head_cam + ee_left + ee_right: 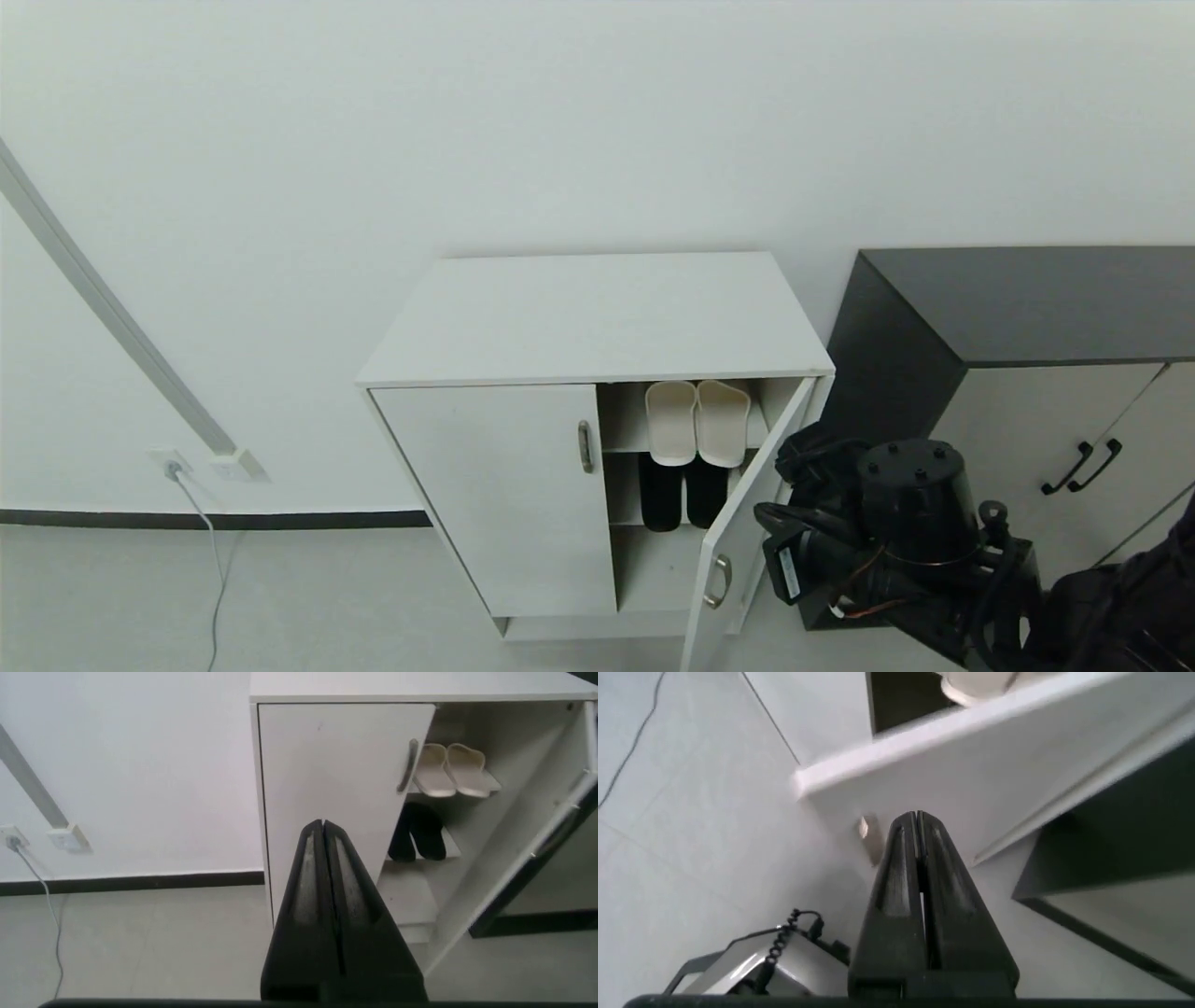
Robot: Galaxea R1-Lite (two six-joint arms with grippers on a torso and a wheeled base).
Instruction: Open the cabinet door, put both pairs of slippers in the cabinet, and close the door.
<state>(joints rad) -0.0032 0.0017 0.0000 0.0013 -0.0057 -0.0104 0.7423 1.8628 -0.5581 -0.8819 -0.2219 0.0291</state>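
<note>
The white cabinet point(597, 317) has its left door point(504, 495) closed and its right door point(747, 523) swung partly open. A white pair of slippers point(697, 422) stands on the upper shelf, and a black pair point(681, 493) on the shelf below. My right arm point(896, 532) is just outside the open door. The right gripper point(918, 817) is shut and empty, its tips close to the door's outer face point(990, 756) near the handle point(868, 831). My left gripper point(323, 826) is shut on nothing, held back from the closed door point(327, 765). Both pairs point(458, 768) point(419, 833) show past it.
A dark-topped cabinet point(1027, 299) with black handles stands right of the white one, close behind the open door. A wall socket point(168, 462) with a hanging cable is at the left. Bare grey floor point(280, 597) lies in front and to the left.
</note>
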